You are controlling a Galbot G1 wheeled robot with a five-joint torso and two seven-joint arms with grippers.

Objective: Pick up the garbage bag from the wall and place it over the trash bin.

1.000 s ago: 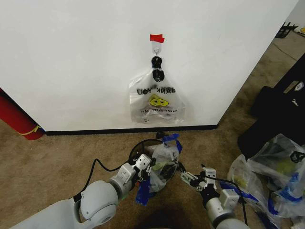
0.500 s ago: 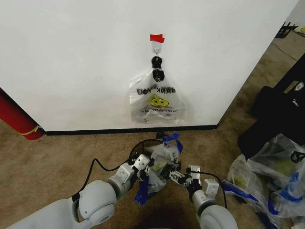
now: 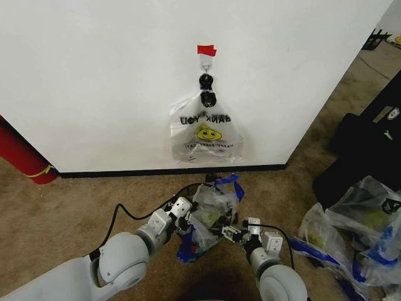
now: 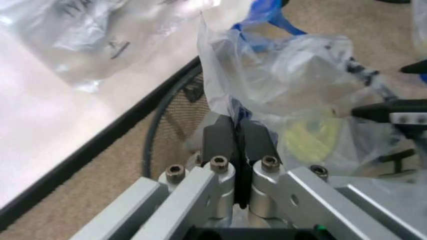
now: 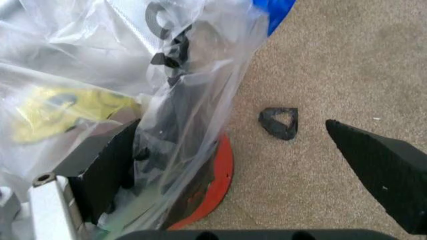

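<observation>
Low in the middle of the head view, just in front of the black baseboard, the garbage bag [image 3: 213, 210] stands bunched up over the trash bin [image 3: 188, 191], whose black wire rim shows at the bag's left edge. The bag is crinkled translucent plastic with bright blue handles and patches; a yellow mark shows through it in both wrist views.

The left gripper [image 3: 183, 216] reaches in from the lower left and its fingers are pressed together on a fold of the garbage bag. The left wrist view shows this clearly: the two dark pads meet with a thin pleat of plastic pinched between them, and the bin's mesh and rim lie just beyond.

The right gripper [image 3: 230, 233] sits at the bag's lower right side with its fingers spread wide. In the right wrist view one dark finger [image 5: 107, 172] lies against the plastic while the other stands well apart over bare carpet. The bin's red base [image 5: 210, 180] curves beneath the bag there, and a small dark scrap [image 5: 279, 122] lies on the carpet near it.

In the upper centre of the head view, a smiley-face bag [image 3: 205, 133] hangs from a hook on the white wall [image 3: 94, 81], under a red tape strip [image 3: 206, 50].
</observation>
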